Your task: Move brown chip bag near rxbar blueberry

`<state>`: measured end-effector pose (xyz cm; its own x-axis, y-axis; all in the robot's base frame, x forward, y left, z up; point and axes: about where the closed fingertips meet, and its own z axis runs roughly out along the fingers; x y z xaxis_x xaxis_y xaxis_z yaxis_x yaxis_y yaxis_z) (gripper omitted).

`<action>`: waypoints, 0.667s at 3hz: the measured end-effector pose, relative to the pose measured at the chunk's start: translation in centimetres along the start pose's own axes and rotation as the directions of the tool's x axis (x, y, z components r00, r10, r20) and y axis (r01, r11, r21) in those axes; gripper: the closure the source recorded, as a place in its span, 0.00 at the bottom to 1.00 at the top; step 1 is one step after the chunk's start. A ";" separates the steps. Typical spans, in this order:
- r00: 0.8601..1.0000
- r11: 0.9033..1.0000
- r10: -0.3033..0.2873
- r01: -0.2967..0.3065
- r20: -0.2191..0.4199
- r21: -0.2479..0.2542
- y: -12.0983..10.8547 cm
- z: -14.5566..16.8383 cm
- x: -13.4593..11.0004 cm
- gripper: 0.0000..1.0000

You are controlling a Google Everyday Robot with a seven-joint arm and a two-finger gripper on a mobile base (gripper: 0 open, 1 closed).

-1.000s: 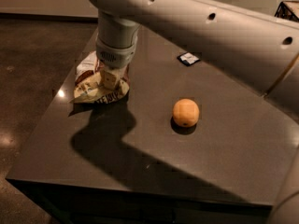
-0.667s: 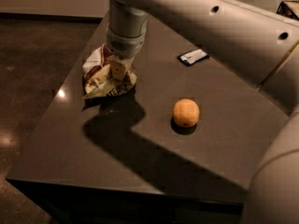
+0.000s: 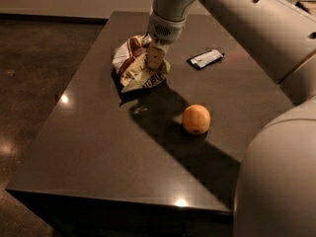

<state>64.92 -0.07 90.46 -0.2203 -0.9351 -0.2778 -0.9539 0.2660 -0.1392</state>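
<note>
The brown chip bag (image 3: 134,65) is a crumpled cream and dark brown bag at the middle-left of the dark table (image 3: 98,147). My gripper (image 3: 155,58) comes down from above and is shut on the bag's right part. The rxbar blueberry (image 3: 205,59) is a small dark flat wrapper with a white label, lying to the right of the bag and a little farther back, a short gap away.
A round orange fruit (image 3: 196,119) sits on the table in front of the bag, to the right. My arm spans the upper right of the view. The table's left edge and the dark floor are to the left.
The gripper has carried the chip bag to the right and farther back, closer to the rxbar. The orange has stayed where it was on the table.
</note>
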 end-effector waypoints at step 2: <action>0.999 0.999 -0.048 0.048 0.022 0.000 -2.5 -2.6 5.3 1.00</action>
<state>65.63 -6.31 91.81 -0.1700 -0.9412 -0.2919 -0.9633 0.2212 -0.1522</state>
